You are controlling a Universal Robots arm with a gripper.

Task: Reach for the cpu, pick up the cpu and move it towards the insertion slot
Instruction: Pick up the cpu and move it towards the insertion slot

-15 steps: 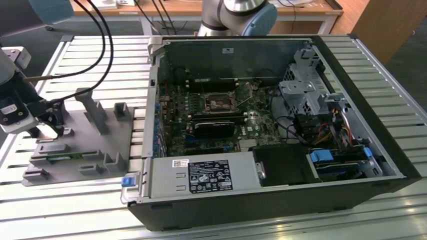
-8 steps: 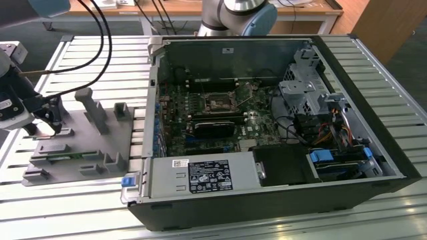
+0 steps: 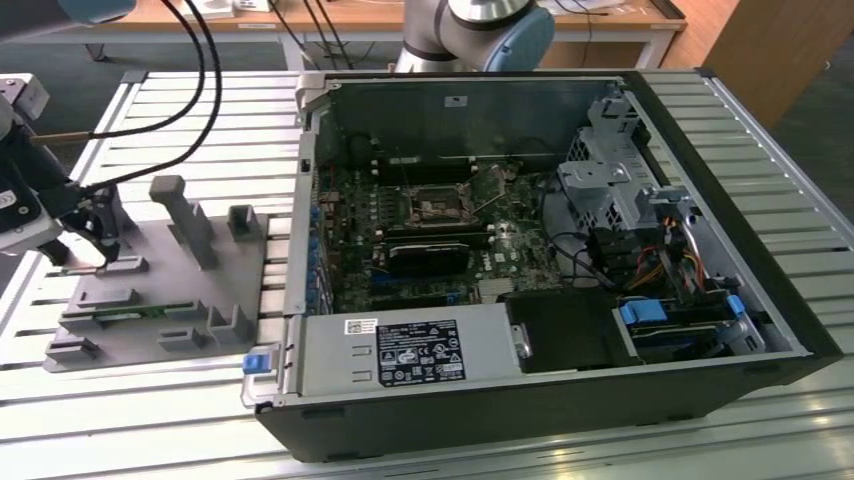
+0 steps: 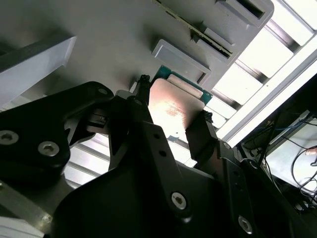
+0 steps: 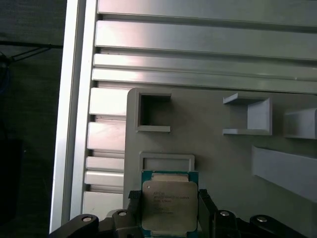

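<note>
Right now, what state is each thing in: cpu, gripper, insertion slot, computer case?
cpu, held in the gripper over the grey fixture plate.
gripper, closed on the cpu.
insertion slot, empty, no chip in it.
computer case, side open, board exposed.

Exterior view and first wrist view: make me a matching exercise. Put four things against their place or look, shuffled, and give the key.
Things:
1. cpu
2. insertion slot
3. fixture plate
4. computer case

Place or look:
A. on the green board
B. black, lying open
C. clamped in the gripper
D. grey, at the exterior view's left of the case

Pairs: 1-C, 2-A, 3-D, 4-B
</note>
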